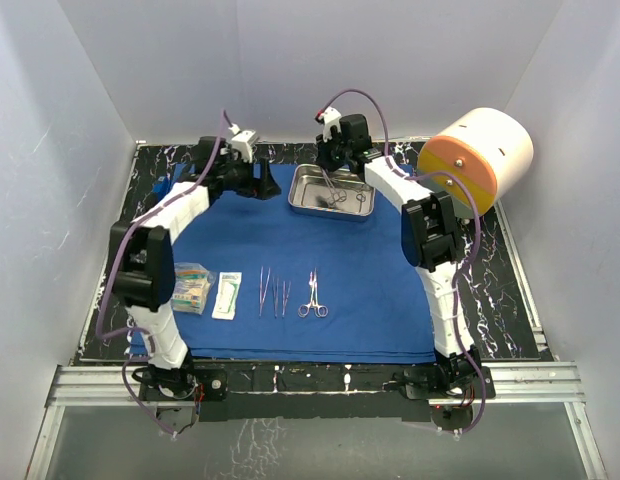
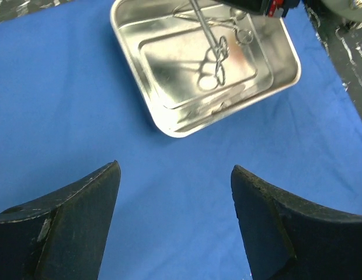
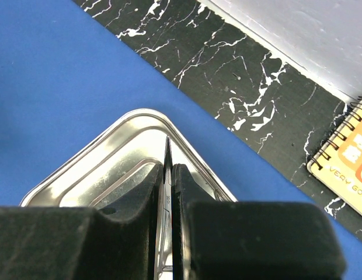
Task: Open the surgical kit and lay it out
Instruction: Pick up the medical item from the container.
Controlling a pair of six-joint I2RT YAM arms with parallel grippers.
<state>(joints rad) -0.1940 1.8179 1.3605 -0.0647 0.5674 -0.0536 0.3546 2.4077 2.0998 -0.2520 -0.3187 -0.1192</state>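
The royal-blue cloth wrap [image 1: 375, 285] of the surgical kit lies spread flat. At its far edge stands the shiny steel tray [image 1: 300, 197] [image 2: 140, 87] [image 3: 111, 149]. My right gripper [image 1: 335, 165] [image 3: 167, 166] hangs over the tray, shut on a slender steel clamp [image 2: 214, 58] [image 3: 167, 150] whose ring handles dangle into the tray. Another clamp [image 2: 238, 29] lies inside. My left gripper [image 1: 258, 182] [image 2: 175, 169] hovers over bare cloth just left of the tray, open and empty. Forceps [image 1: 264, 290], a clamp [image 1: 312, 297] and two clear packets [image 1: 227, 295] [image 1: 192, 286] lie in a row near the front.
A big white-and-orange cylinder [image 1: 477, 155] lies at the back right beside the right arm. An orange spiral notebook [image 3: 347, 157] rests on the black marbled table [image 3: 228, 64] past the cloth's edge. White walls enclose the back and sides.
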